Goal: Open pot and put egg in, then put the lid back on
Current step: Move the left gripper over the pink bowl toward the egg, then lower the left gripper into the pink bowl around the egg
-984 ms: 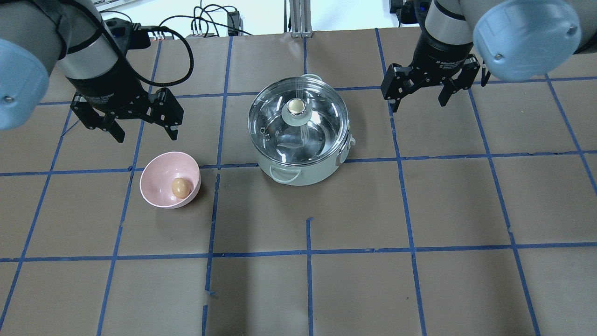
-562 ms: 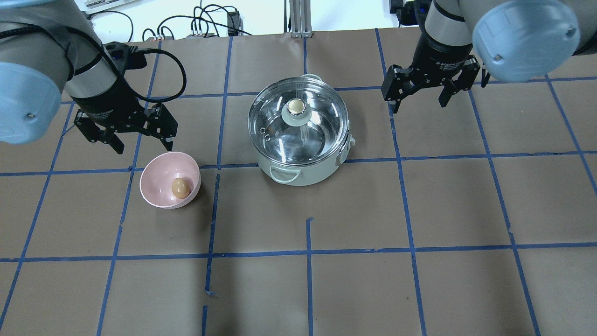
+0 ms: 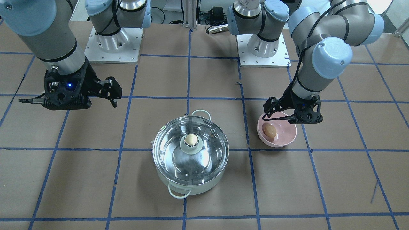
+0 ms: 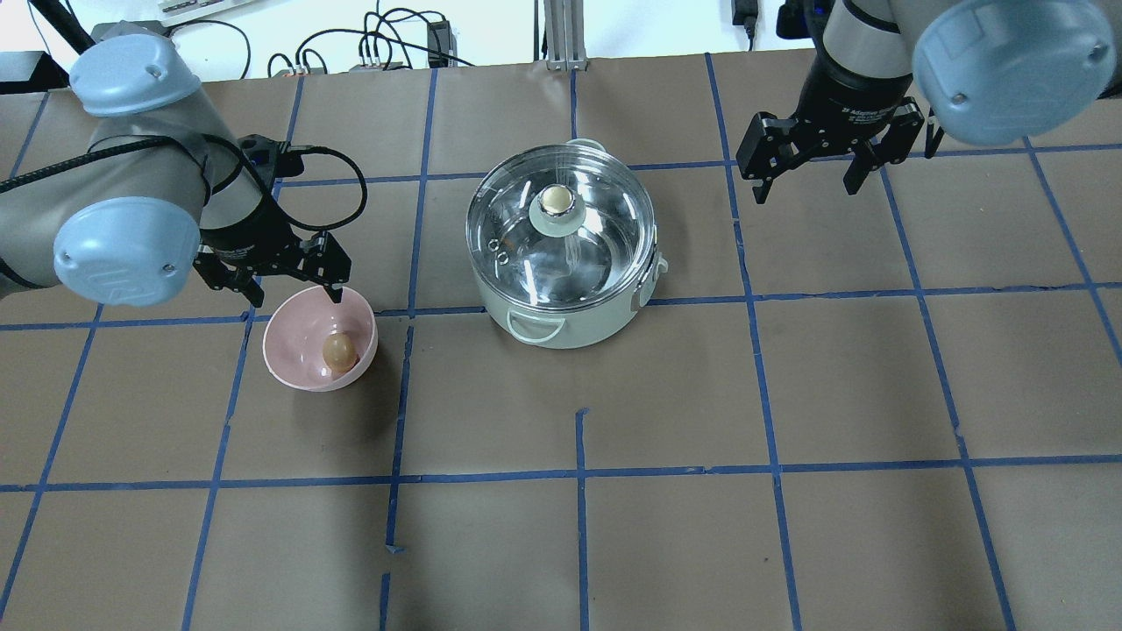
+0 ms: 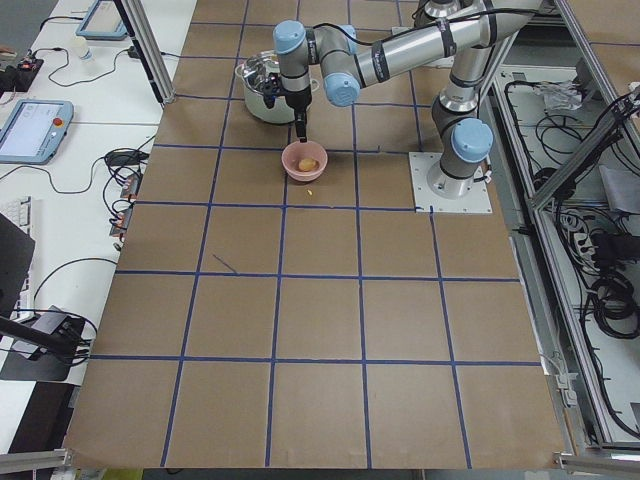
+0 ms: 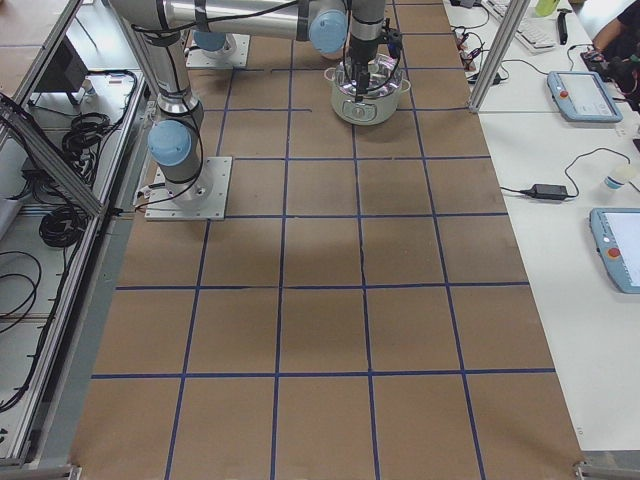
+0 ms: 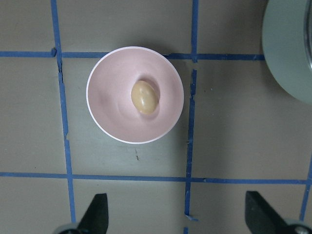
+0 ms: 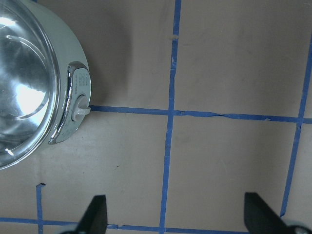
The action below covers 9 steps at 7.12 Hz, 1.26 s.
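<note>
The pot (image 4: 570, 326) stands mid-table with the glass lid (image 4: 596, 228) on it, its beige-topped knob (image 4: 556, 201) upright. The pot also shows in the front view (image 3: 196, 188). The egg (image 4: 339, 350) lies in a pink bowl (image 4: 294, 337) left of the pot; the left wrist view shows the egg (image 7: 145, 97) in the bowl (image 7: 109, 100). My left gripper (image 4: 292, 296) is open and empty, over the bowl's far rim. My right gripper (image 4: 808, 191) is open and empty, to the far right of the pot, well above the table.
The table is brown paper with a blue tape grid. Cables and a metal post lie beyond the far edge (image 4: 561, 44). The pot's control knob (image 8: 80, 109) faces my right gripper's side.
My left gripper has moved nearer and to the right, down to well above the pink bowl's far rim. My right gripper has shifted slightly right and away. Pot, lid and egg have not moved.
</note>
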Each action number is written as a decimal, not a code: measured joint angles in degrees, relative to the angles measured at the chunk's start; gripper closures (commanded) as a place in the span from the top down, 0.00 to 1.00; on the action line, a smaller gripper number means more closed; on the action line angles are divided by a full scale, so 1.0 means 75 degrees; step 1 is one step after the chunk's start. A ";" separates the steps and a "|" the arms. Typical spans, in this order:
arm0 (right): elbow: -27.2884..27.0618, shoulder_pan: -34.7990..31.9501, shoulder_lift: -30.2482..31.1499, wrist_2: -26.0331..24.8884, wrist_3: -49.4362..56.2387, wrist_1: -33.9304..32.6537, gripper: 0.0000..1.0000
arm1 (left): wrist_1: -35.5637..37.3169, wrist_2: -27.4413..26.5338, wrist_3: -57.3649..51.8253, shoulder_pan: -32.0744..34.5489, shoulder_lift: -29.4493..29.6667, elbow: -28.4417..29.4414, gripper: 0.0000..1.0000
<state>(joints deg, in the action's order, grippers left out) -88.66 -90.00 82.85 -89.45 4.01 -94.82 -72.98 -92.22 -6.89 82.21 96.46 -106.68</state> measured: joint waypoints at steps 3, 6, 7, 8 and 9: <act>0.0059 0.0021 0.0006 -0.0015 -0.0008 -0.0061 1.00 | 0.0145 0.0070 -0.0738 -0.0471 0.0094 -0.0325 0.96; 0.0197 0.0014 -0.0026 0.0044 0.0004 -0.0214 1.00 | 0.0994 0.0083 0.0064 -0.0428 0.0222 -0.0574 0.95; 0.0190 0.0015 -0.0049 0.0048 0.0006 -0.0299 1.00 | 0.1299 0.0083 0.0238 -0.0397 0.0271 -0.0660 0.95; 0.0181 0.0019 -0.0067 0.0029 0.0076 -0.0361 1.00 | 0.1681 0.0137 0.0347 -0.0386 0.0322 -0.0843 0.95; 0.0157 0.0022 -0.0073 0.0038 0.0136 -0.0387 1.00 | 0.2091 0.0253 0.0450 -0.0386 0.0380 -0.1068 0.95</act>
<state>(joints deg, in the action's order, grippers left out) -87.48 -89.84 82.30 -89.17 5.03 -97.72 -57.30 -90.32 -3.52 79.32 99.30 -114.69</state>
